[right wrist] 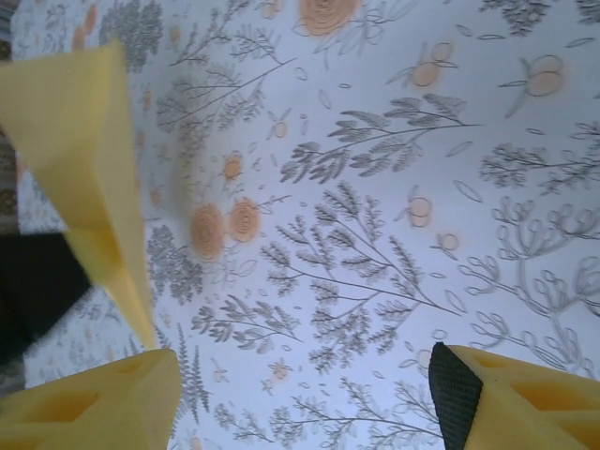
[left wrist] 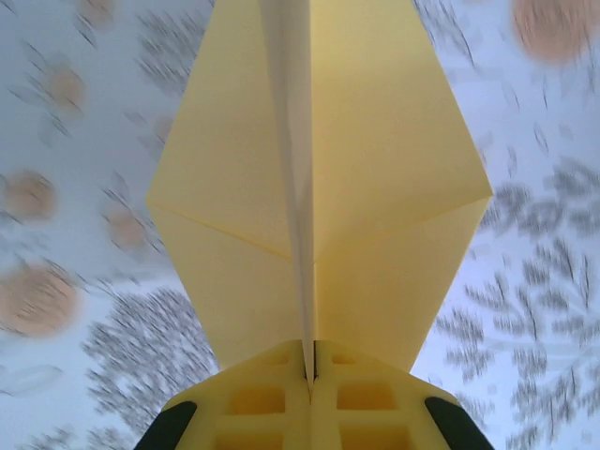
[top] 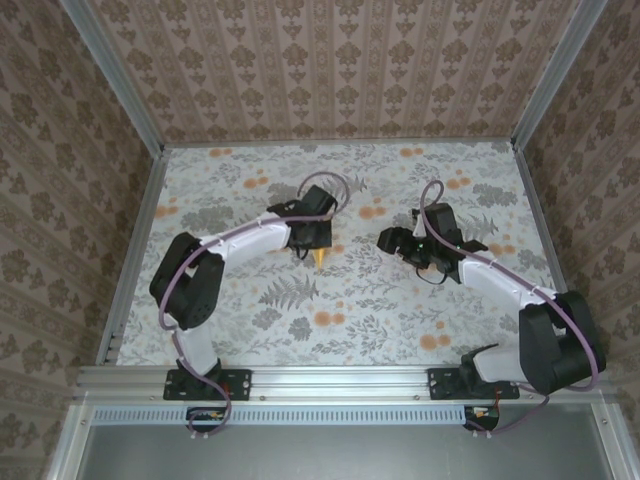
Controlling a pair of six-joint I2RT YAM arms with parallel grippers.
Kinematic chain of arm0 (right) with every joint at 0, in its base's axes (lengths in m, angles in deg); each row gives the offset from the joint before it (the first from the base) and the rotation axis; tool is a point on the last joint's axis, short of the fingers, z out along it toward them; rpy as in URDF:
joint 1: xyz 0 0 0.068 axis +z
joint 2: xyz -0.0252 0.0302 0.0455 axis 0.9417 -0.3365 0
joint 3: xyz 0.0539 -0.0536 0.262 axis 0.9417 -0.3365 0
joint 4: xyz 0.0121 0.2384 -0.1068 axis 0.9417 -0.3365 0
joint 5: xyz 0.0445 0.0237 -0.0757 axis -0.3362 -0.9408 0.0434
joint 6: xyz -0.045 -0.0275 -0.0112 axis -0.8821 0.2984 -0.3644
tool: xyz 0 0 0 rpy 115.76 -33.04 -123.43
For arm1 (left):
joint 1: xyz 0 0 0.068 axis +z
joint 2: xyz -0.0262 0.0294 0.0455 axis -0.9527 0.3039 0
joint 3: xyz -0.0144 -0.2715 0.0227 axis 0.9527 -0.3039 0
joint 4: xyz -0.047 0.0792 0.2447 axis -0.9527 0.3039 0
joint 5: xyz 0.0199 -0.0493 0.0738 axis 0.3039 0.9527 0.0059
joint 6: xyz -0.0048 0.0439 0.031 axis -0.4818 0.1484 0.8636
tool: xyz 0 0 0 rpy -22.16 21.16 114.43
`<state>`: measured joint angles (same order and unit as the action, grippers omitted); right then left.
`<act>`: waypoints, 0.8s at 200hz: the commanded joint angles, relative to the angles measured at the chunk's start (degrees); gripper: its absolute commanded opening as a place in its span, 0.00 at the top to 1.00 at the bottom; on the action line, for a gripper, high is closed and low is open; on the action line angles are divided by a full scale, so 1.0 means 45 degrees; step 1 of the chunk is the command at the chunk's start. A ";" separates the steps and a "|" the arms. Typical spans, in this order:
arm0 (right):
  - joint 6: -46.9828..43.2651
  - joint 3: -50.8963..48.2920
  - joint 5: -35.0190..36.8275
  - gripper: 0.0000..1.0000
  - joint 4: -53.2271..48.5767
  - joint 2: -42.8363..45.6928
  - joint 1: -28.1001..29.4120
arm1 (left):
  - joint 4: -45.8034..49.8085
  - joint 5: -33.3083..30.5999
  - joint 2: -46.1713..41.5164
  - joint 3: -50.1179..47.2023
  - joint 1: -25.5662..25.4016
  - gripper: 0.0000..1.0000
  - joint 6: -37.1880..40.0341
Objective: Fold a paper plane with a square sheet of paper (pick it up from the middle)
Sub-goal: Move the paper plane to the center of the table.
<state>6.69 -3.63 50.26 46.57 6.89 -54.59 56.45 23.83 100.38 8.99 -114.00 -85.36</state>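
Pale yellow paper, folded to a slim dart: the paper plane sits pinched along its centre crease in the left gripper, whose jaws are closed tight on the fold. The plane's long axis runs straight out from the fingers. From above, its pointed end pokes out below the gripper, aimed toward the near side and down at the table. It appears to hang clear of the surface, though how high cannot be told. The right gripper stands just to the right of it, jaws spread wide and holding nothing; the plane sits at the left edge of its wrist view, apart from both fingers. The left arm alone has the plane, so any set-down or release looks to be its job, with the right free to draw off. The table carries a floral print of grey foliage and orange blotches. Brown patterned walls and an aluminium frame close in the cell.
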 commanded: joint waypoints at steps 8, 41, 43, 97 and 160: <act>-0.0389 -0.0432 0.0874 0.25 -0.0836 0.0225 -0.0139 | 0.1768 -0.0516 0.1479 0.1747 0.0651 0.96 0.0239; -0.0457 -0.0471 0.1157 0.25 -0.1104 0.0458 -0.0193 | 0.2817 0.0001 0.2925 0.3387 0.0886 0.95 0.0277; -0.0458 -0.0472 0.1179 0.25 -0.1112 0.0469 -0.0188 | 0.2821 0.0048 0.2993 0.3435 0.0886 0.95 0.0288; -0.0501 -0.0387 0.1324 0.24 -0.1423 0.0677 -0.0237 | 0.2386 0.1044 0.3719 0.3736 0.0886 0.94 0.0488; -0.0432 -0.0317 0.1323 0.24 -0.1460 0.0559 -0.0238 | 0.2594 0.1366 0.4249 0.3700 0.1008 0.87 0.0387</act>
<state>5.36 -5.35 54.96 41.61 8.84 -55.31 65.76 28.16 117.16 24.71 -110.05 -84.12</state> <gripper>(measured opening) 0.757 0.120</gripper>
